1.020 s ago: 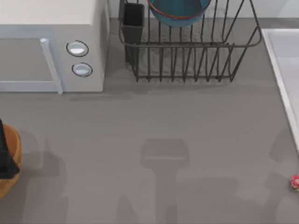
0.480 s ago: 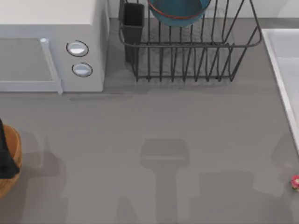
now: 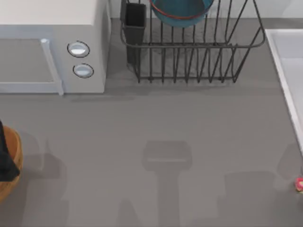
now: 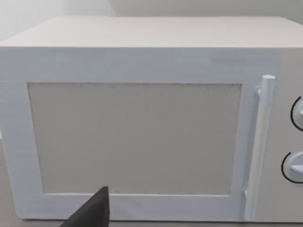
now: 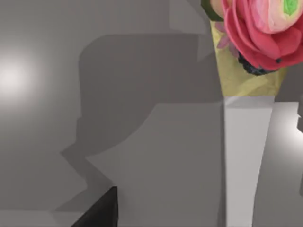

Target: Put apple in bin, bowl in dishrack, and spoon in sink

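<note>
**Spoon on the table beside the sink, apart from the right pincer**

In the top view, the left arm (image 3: 5, 156) hangs over the bin (image 3: 10, 189) at 8 o'clock. The microwave (image 3: 52, 47) sits at 10 o'clock. The left gripper (image 4: 93, 213) faces its door, and I cannot tell whether it is apart or together.

At 12 o'clock the bowl (image 3: 180, 12) rests in the dishrack (image 3: 189, 61). The sink (image 3: 284, 71) runs along the edge at 2 to 3 o'clock. The spoon (image 3: 299, 184) lies on the table (image 3: 156, 123) at 4 o'clock, just beside the sink's near corner.

The right gripper (image 5: 102, 210) shows one dark tip, clear of the spoon (image 5: 258, 28); its state cannot be told.

Since a second ago nothing has shifted except the shadow at 5 o'clock, which has slid towards the spoon.
</note>
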Available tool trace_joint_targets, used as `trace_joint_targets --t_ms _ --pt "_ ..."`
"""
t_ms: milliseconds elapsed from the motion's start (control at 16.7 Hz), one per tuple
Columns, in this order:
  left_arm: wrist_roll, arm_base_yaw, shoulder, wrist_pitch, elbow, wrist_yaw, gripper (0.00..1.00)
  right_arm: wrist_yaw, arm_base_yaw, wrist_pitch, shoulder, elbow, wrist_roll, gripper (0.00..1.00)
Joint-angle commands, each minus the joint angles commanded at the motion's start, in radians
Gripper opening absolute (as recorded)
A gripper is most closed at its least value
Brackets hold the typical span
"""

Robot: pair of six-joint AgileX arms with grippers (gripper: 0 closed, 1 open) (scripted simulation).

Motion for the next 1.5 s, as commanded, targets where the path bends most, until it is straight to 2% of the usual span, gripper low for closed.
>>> trace_joint_targets --t_ms 180,960,1440,1500 --pt "0.0 0.0 0.0 0.0 0.0 0.0 1.0 0.0 0.0 0.0 0.0 0.0 0.0 1.0" --pt "0.0 0.0 0.0 0.0 0.0 0.0 1.0 0.0 0.0 0.0 0.0 0.0 0.0 0.02" --pt "0.0 0.0 0.0 0.0 0.0 0.0 1.0 0.0 0.0 0.0 0.0 0.0 0.0 0.0" --pt "0.0 0.0 0.0 0.0 0.0 0.0 1.0 -0.014 0.001 -0.103 -0.069 0.043 0.029 0.0"
